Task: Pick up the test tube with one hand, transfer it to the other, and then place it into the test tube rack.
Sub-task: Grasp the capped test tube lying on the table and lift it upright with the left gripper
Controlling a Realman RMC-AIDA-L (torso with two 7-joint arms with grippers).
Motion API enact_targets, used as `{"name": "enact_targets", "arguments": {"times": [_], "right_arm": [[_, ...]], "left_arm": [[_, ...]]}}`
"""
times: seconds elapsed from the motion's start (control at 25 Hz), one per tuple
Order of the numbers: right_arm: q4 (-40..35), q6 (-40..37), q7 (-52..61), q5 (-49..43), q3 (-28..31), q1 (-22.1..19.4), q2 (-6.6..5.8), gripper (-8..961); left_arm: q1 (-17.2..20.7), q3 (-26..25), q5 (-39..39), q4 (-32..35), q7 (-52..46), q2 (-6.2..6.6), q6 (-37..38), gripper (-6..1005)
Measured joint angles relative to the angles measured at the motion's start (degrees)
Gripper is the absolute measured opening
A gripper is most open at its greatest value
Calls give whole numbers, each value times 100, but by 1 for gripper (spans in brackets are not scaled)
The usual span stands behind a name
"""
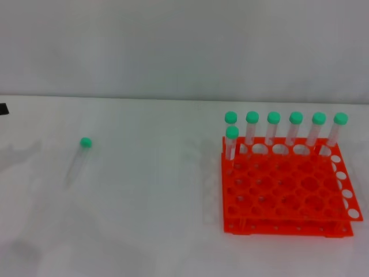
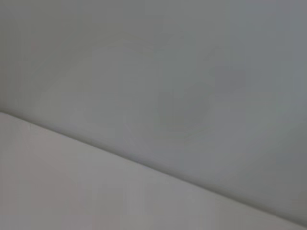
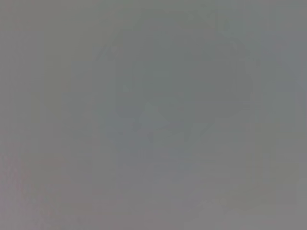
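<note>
A green-capped test tube (image 1: 77, 160) lies flat on the white surface (image 1: 150, 219), well left of the orange test tube rack (image 1: 288, 193), which holds seven tubes. Only a sliver of the left hand is visible; nothing has begun.

nothing to read

i find no readable text, label, brand, number or sign in any of my views: none on the test tube rack (image 1: 288, 190), none on the green-capped tubes, none on the table or wall.
</note>
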Motion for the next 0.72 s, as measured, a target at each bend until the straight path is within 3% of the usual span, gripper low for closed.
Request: {"name": "enact_targets", "arguments": {"times": [0.2,0.32,0.48,0.72], "right_arm": [[0,0,2,-3,-9,2,0,873],[1,-1,3,-9,-33,3,6,873],[0,-2,3,-18,-98,20,10,873],[-3,47,3,-18,-172,-1,14,873]], "left_arm": [[-647,4,1480,33,-533,268,1,778],[-1061,5,2330,80,-777,311,-54,763],[-1342,7,2609,363,-855,346,-170,746],[-1525,9,3123,1353,-1299,599,-628,739]]}}
